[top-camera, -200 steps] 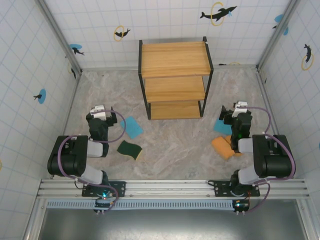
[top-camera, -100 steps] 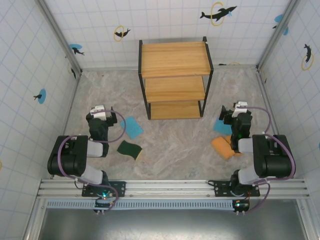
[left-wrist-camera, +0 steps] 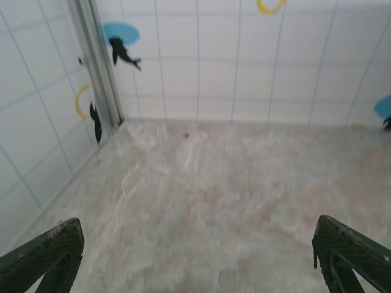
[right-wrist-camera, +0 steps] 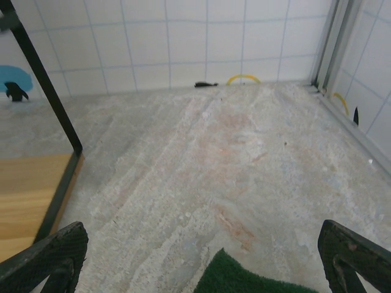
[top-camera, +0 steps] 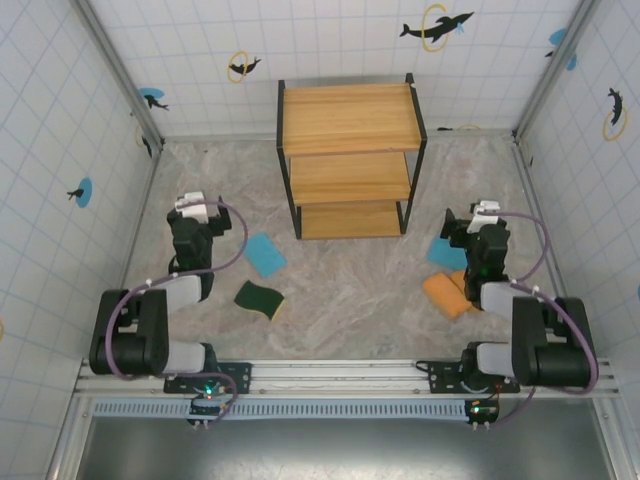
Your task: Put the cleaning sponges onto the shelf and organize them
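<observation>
Two grippers, left gripper (top-camera: 195, 220) and right gripper (top-camera: 472, 228), gape wide, holding nothing. Sponges (top-camera: 262, 254) lie scattered near the table's (top-camera: 350, 290) front edge, the shelf (top-camera: 350, 120) bare. Closing off-centre could skid the green sponge (right-wrist-camera: 256, 279) away.

Bright, even, diffuse light fills the overhead view. The shelf (top-camera: 348, 118) casts only a faint, soft shadow on the surface (top-camera: 350, 290) at its foot. The left wrist view is hazy and soft, its wall tiles (left-wrist-camera: 256, 61) washed pale, while the right wrist view looks crisper.
</observation>
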Controlling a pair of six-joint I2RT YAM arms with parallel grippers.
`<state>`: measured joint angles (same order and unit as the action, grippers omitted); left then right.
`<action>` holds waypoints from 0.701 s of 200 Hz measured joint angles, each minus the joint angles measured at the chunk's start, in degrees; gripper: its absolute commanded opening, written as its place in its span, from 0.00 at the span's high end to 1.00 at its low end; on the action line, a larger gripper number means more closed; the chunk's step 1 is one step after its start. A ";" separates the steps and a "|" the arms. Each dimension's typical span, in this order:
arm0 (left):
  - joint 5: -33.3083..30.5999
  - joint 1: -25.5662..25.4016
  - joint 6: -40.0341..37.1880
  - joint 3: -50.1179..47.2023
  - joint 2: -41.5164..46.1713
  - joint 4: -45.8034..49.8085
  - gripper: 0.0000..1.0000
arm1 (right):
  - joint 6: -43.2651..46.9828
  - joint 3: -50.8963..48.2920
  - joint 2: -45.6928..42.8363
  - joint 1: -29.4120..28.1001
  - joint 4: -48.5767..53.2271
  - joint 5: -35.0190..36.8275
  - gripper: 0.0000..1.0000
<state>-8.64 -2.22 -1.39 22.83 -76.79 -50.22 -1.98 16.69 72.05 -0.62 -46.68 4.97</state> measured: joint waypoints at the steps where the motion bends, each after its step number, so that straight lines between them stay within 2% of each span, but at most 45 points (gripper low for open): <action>1: 0.02 0.00 0.20 0.11 0.37 0.35 0.02 | 0.02 0.04 -0.61 0.00 0.44 -0.11 0.01; 25: 0.31 0.00 3.89 2.95 4.92 8.66 0.02 | 0.24 1.51 -9.55 -0.50 8.83 -1.03 0.01; 54: 2.58 -0.15 9.03 7.82 6.38 20.41 0.02 | -0.22 3.19 -20.20 -3.39 17.77 -2.58 0.01; 74: 3.98 -0.94 12.15 8.50 8.20 27.06 0.03 | -0.20 4.48 -25.77 -9.05 24.28 -2.56 0.01; 90: 5.77 -1.29 14.86 8.28 10.64 31.30 0.02 | 0.17 5.09 -28.50 -15.96 27.96 -2.01 0.01; 112: 9.01 -1.27 18.21 7.61 14.40 34.56 0.02 | 0.96 5.49 -29.29 -24.26 32.15 -1.25 0.00; 140: 13.00 -1.29 21.84 7.52 16.79 37.75 0.03 | 1.44 5.49 -29.22 -30.97 35.91 0.28 0.01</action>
<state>4.36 -3.51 20.45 30.35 -60.01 -12.47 -0.54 22.17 42.83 -31.59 -10.76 5.26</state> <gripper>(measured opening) 0.976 0.992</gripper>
